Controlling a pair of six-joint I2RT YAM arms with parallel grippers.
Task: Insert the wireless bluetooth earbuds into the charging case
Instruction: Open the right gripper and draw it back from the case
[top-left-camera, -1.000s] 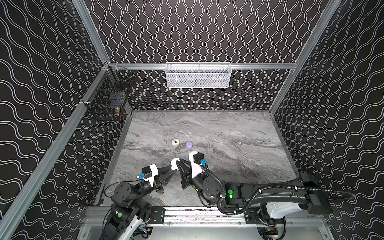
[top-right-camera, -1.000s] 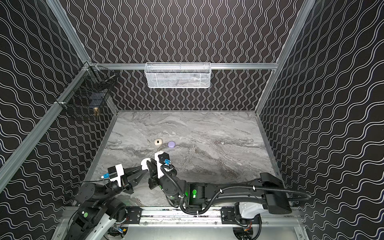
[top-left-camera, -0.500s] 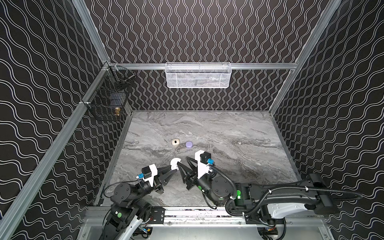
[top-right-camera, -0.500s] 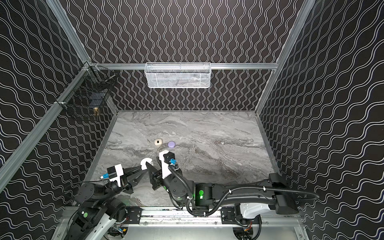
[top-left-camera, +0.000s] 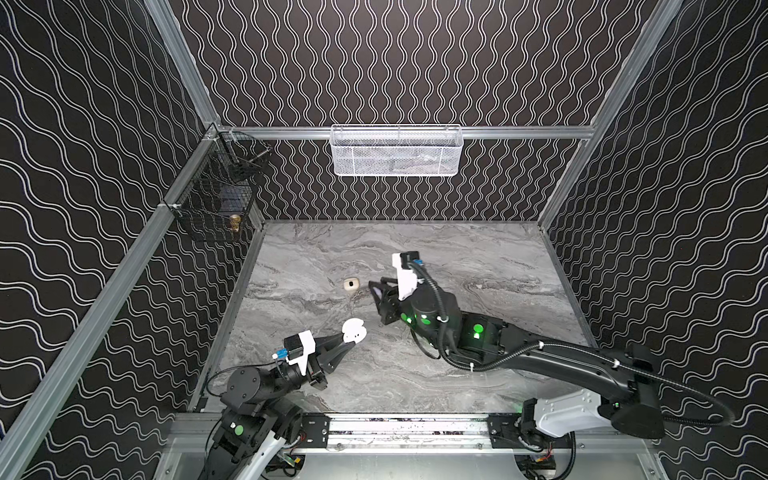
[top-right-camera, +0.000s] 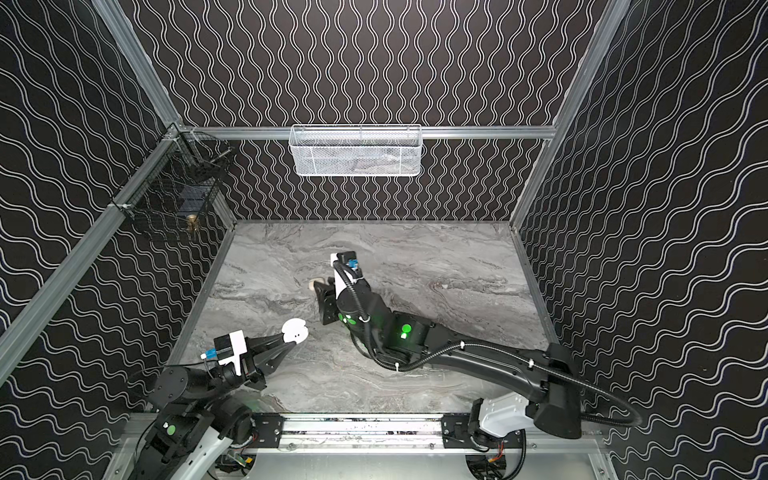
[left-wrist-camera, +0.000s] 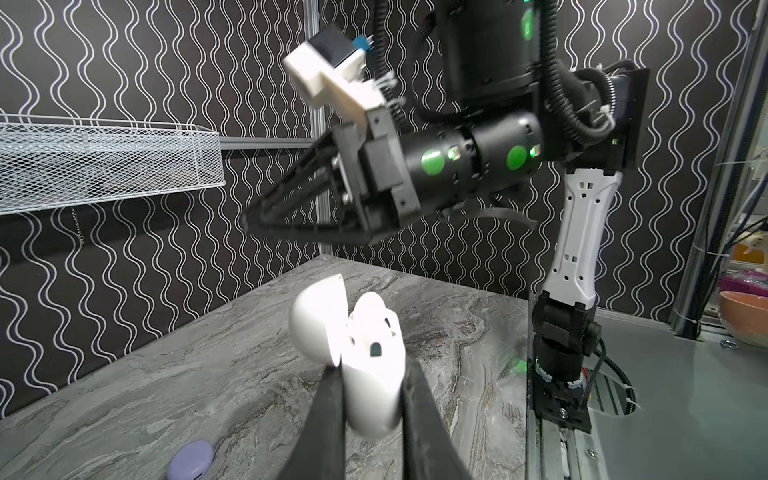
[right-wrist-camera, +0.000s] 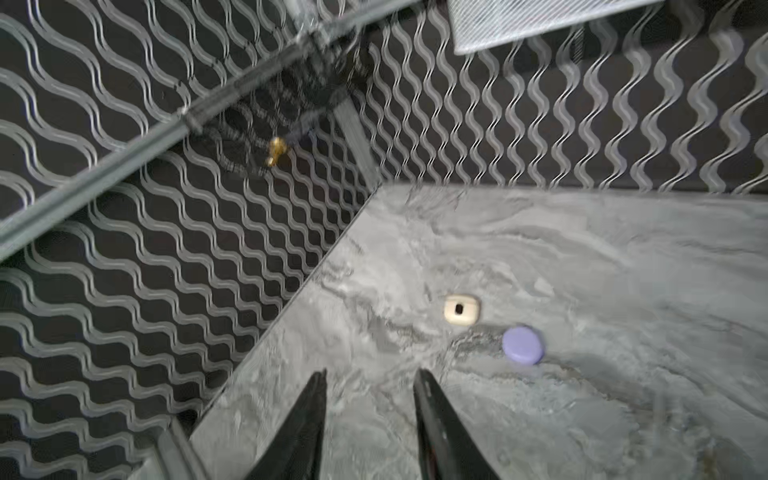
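Left hand (top-left-camera: 347, 339) is clamped on the white case (top-left-camera: 354, 331) and holds it off the surface (top-left-camera: 478, 249), near-left. The case lid is flipped open. In the left wrist view the two fingers (left-wrist-camera: 330, 411) pinch the case body (left-wrist-camera: 376, 386) from both sides. At least one white earbud (left-wrist-camera: 372, 309) looks seated in the open top, but we cannot tell for sure how many.

Right hand (right-wrist-camera: 371, 374) has its fingers apart with nothing between them. It hangs over mid-surface, beyond the left hand and well apart from it.

Cream case (right-wrist-camera: 461, 309) lies flat on the surface just left of the right hand. The lavender case (right-wrist-camera: 523, 345) lies just beside it, closed, with a small gap between the two. In a top view the cream case (top-left-camera: 351, 284) shows clear of the right hand (top-left-camera: 375, 289), while the lavender one is mostly hidden under it.
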